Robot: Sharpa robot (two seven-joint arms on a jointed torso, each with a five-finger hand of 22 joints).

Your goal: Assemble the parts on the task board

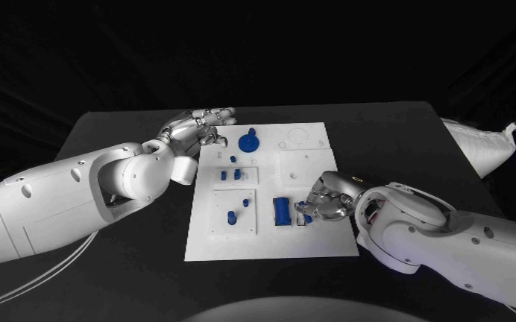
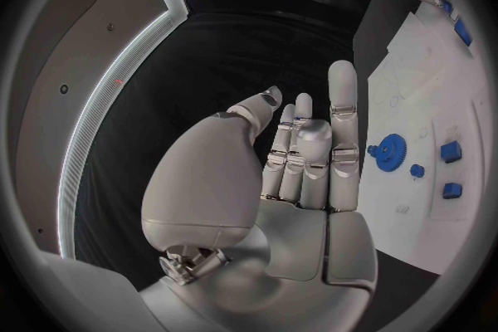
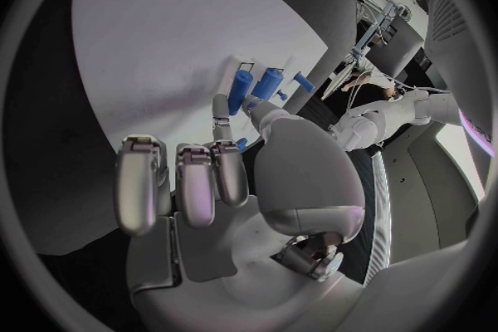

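The white task board (image 1: 312, 241) lies mid-table. A blue gear (image 1: 250, 141) (image 2: 389, 153) stands at its far end. My left hand (image 1: 199, 130) (image 2: 301, 174) hovers beside the gear at the board's far left corner, fingers straight and apart, holding nothing. My right hand (image 1: 328, 201) (image 3: 223, 174) hovers at the board's near right edge, fingers curled, next to the upright blue cylinders (image 1: 282, 210) (image 3: 254, 87). A small blue part (image 1: 308, 218) (image 3: 241, 144) sits pinched between its thumb and a finger. Small blue pegs (image 1: 230, 175) (image 2: 451, 151) stand mid-board.
More blue pieces (image 1: 231, 218) lie in the near left panel. A white bag-like thing (image 1: 484, 147) lies at the table's right edge. The black table (image 1: 118, 136) spreads around the board on all sides.
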